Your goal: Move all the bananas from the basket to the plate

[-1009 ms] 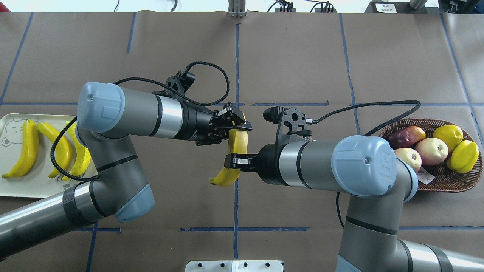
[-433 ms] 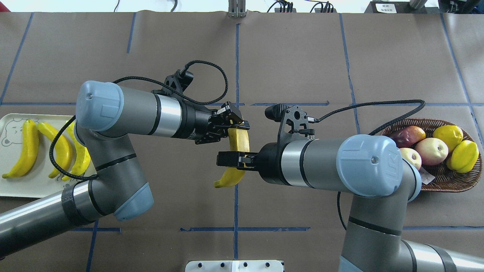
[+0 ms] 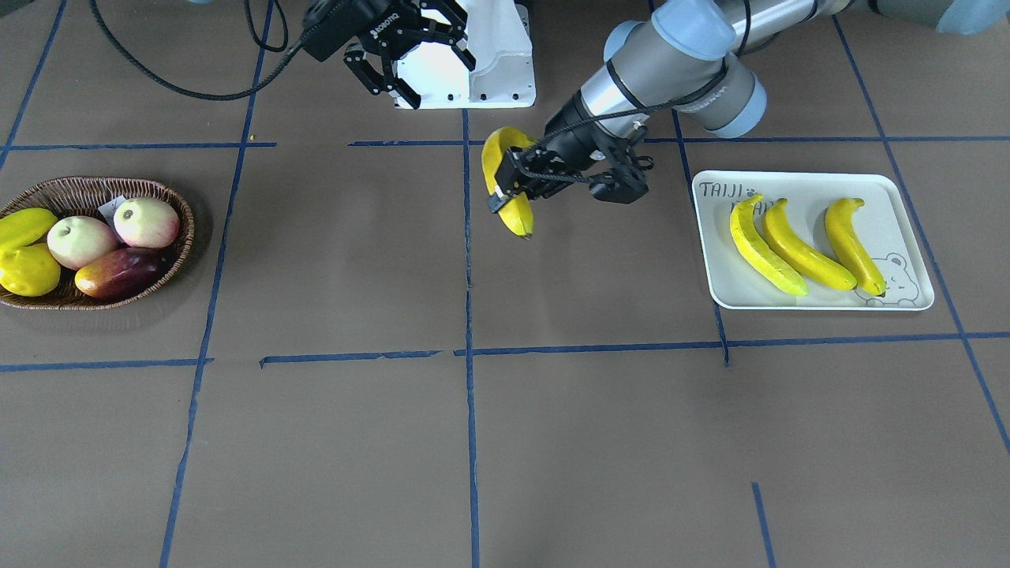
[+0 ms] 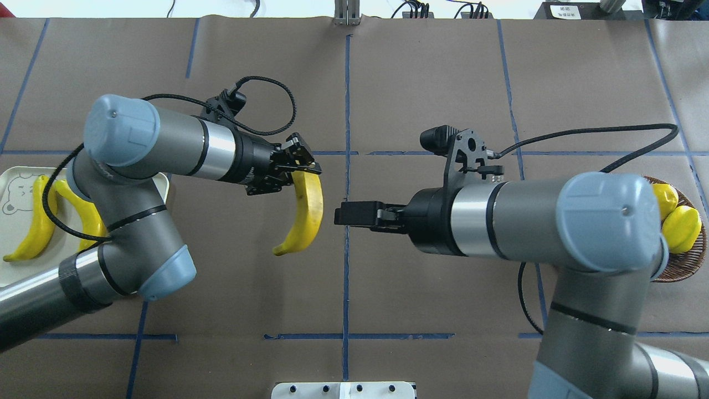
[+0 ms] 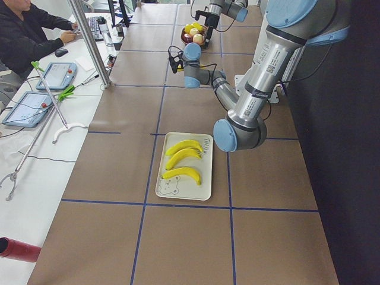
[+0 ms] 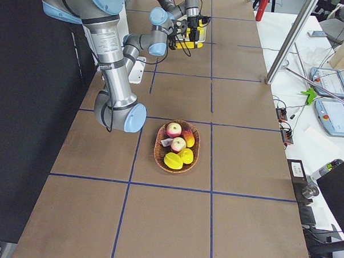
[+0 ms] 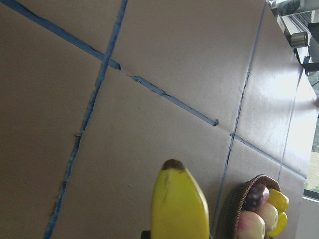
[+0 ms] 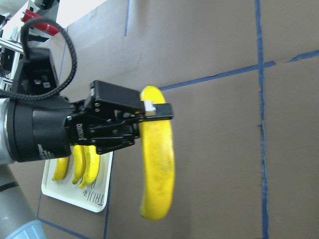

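Observation:
My left gripper (image 4: 303, 170) is shut on the upper end of one banana (image 4: 308, 213), which hangs above the table left of the centre line. It shows too in the right wrist view as the banana (image 8: 157, 169) in the left gripper (image 8: 149, 107). My right gripper (image 4: 340, 213) is open and empty, just right of that banana and apart from it. Three bananas (image 3: 805, 254) lie side by side on the plate (image 3: 884, 197). The wicker basket (image 3: 181, 213) shows no banana.
The basket holds two apples (image 3: 146, 221), a dark red fruit (image 3: 118, 272) and yellow fruit (image 3: 28, 268). My right arm's elbow hides most of the basket (image 4: 681, 271) from overhead. My left arm crosses over the plate (image 4: 33, 274). A white base block (image 3: 489, 71) stands near the robot.
My right gripper has let go of the banana and drawn back to the right. My left arm has carried the banana leftward, toward the plate.

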{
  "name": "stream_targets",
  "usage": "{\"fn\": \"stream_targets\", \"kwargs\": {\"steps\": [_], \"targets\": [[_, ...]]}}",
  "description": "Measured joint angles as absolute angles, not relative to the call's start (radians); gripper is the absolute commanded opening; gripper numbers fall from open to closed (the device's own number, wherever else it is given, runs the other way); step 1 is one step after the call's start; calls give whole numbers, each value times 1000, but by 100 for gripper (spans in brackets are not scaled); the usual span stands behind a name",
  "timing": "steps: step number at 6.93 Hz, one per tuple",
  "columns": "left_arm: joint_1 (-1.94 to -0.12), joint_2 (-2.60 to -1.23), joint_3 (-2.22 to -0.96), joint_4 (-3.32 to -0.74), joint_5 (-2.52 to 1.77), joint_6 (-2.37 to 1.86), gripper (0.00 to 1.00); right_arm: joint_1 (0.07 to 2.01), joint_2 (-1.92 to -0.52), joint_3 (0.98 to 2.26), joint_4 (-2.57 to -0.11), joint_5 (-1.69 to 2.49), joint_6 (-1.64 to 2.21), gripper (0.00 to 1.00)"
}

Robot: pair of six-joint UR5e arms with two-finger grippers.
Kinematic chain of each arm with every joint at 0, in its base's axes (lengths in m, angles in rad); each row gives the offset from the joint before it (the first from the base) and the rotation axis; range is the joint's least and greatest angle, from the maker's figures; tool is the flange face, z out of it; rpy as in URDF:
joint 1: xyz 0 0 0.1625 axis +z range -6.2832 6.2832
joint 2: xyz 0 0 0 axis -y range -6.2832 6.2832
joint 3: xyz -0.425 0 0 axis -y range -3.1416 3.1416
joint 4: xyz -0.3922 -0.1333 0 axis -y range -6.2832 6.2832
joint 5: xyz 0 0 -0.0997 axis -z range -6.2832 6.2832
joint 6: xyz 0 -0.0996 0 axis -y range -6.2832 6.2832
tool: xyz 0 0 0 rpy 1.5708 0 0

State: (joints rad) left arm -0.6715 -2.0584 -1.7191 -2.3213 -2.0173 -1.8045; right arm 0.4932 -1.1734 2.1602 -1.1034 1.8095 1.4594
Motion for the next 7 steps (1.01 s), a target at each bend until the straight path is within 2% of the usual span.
{"fn": "stream_targets", "kwargs": {"steps": [2, 4, 5, 7], "targets": [[-760, -1825, -1838, -2226, -2049, -1596, 0, 744, -1248, 2170, -1147, 2058, 1417, 100], [-831, -1561, -1936, -2202, -2052, -1392, 0, 895, -1306, 2165, -1300, 2168, 1208, 100], [-854, -1489, -1939, -2200, -2048, -1324, 0, 935, -1323, 2163, -1398, 2179, 1080, 100], [-885, -1443, -1884, -2199, -2042, -1260, 0, 1020, -1364, 2135, -1511, 2185, 834, 100]]}}
